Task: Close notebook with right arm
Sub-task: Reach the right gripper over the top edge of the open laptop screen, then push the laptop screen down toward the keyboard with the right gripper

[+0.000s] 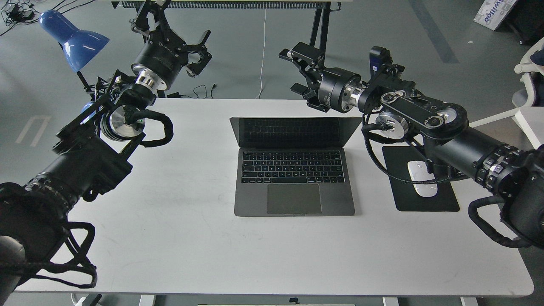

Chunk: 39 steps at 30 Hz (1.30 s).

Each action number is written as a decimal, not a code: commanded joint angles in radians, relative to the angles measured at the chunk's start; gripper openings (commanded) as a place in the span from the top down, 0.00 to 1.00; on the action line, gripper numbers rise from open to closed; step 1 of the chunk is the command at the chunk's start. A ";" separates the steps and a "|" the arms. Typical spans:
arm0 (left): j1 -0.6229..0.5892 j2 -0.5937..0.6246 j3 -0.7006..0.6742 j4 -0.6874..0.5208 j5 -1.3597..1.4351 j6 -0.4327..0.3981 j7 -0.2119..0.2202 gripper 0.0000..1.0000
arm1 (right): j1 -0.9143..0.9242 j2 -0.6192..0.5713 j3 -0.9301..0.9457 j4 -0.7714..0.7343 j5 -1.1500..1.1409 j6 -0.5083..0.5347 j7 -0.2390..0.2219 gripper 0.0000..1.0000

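Note:
The notebook [294,168] is a space-grey laptop lying open in the middle of the white table, its dark screen [293,132] tilted back. My right gripper [296,72] hangs above the table's far edge, just behind the top right of the screen, not touching it. Its black fingers [302,50] are spread apart and hold nothing. My left gripper [199,53] is raised off the far left of the table, beyond its edge, fingers spread and empty.
A black mouse pad [442,199] with a white mouse [421,178] lies right of the laptop, under my right arm. A blue lamp [74,40] stands at the far left corner. The white table [170,238] fills the foreground.

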<state>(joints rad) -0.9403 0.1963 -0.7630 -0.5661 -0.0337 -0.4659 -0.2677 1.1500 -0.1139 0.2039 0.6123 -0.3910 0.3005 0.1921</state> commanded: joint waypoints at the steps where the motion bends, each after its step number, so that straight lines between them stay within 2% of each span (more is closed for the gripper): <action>1: 0.000 0.000 0.001 0.000 0.000 0.001 0.001 0.00 | -0.016 0.003 -0.001 0.000 0.023 0.002 -0.014 0.00; 6: 0.000 0.000 0.001 0.000 0.000 0.001 0.001 0.00 | -0.052 0.003 -0.003 0.017 0.024 0.003 -0.055 0.00; 15: 0.000 0.000 0.001 0.000 0.000 0.000 0.001 0.00 | -0.151 0.010 -0.017 0.086 0.031 0.006 -0.083 0.00; 26: 0.000 0.000 0.001 0.000 0.000 0.000 0.001 0.00 | -0.286 0.010 -0.020 0.083 0.012 -0.001 -0.086 0.00; 39: 0.000 0.000 0.001 0.000 0.000 0.000 0.001 0.00 | -0.340 0.005 -0.044 0.072 0.012 -0.008 -0.083 0.00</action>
<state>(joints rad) -0.9395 0.1963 -0.7624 -0.5660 -0.0337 -0.4664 -0.2669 0.8148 -0.1088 0.1821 0.6868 -0.3798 0.2958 0.1072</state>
